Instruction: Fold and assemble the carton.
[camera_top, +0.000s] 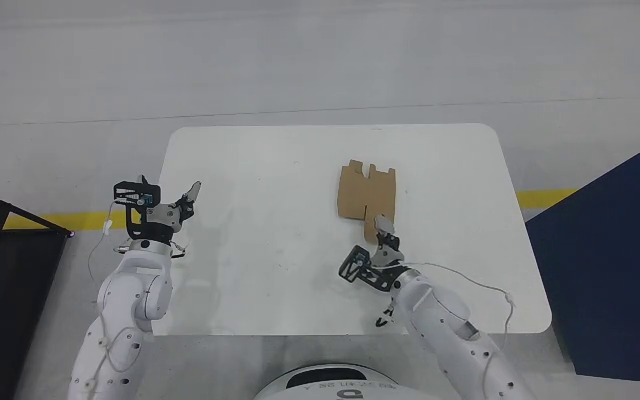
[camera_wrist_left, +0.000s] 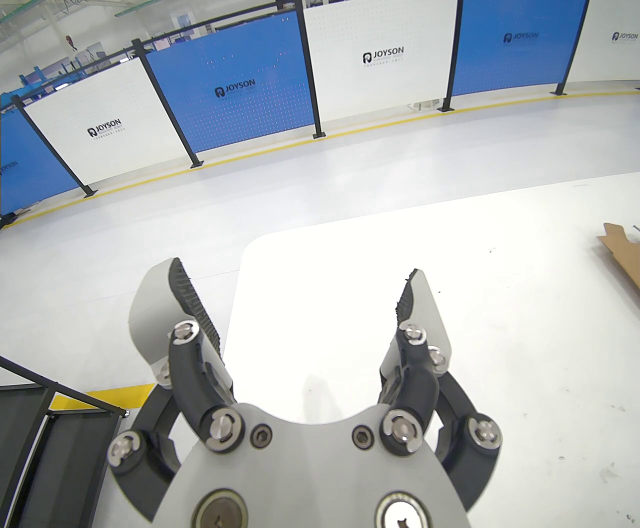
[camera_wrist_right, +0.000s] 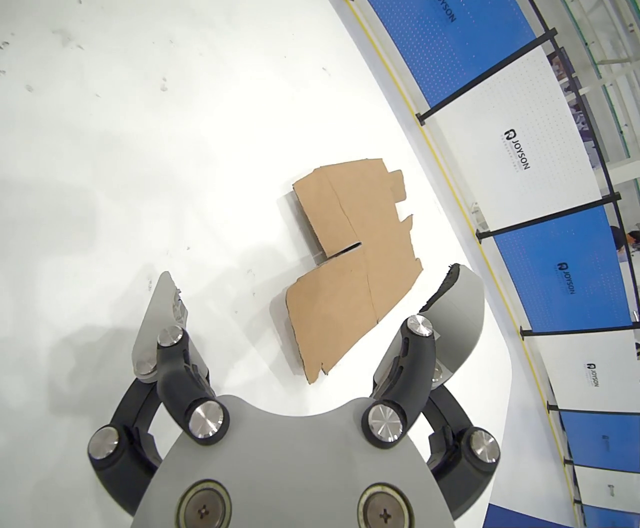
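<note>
Left gripper (camera_top: 160, 192) sits over the left edge of the white table (camera_top: 260, 270) in the top view. Its two fingers are spread wide and hold nothing. Right gripper (camera_top: 370, 250) is near the front of the table, right of the middle. Its fingers are spread wide too, with nothing in them. The carton (camera_top: 365, 192) is a flat brown piece of cardboard. It lies flat on the table, right of the middle and a bit toward the far side. A small tab of it sticks out toward the right gripper, which is just beside that tab. I cannot tell if they touch. The left gripper is well apart from the carton.

From the left wrist view, the left gripper (camera_wrist_left: 295, 285) hangs over the table (camera_wrist_left: 500, 350) by its rounded corner, fingers wide apart. One brown corner of the carton (camera_wrist_left: 622, 250) peeks in far off on the table. Past the table are a pale floor with a yellow line (camera_wrist_left: 350, 131) and a row of blue and white fence panels (camera_wrist_left: 235, 95).

From the right wrist view, the right gripper (camera_wrist_right: 310, 277) is wide apart and grips nothing. The carton (camera_wrist_right: 350, 240) lies flat on the table (camera_wrist_right: 125, 150) just in front of the fingers. It has a slit on one side and notches along the other edge. More blue and white fence panels (camera_wrist_right: 545, 150) stand past the table.
</note>
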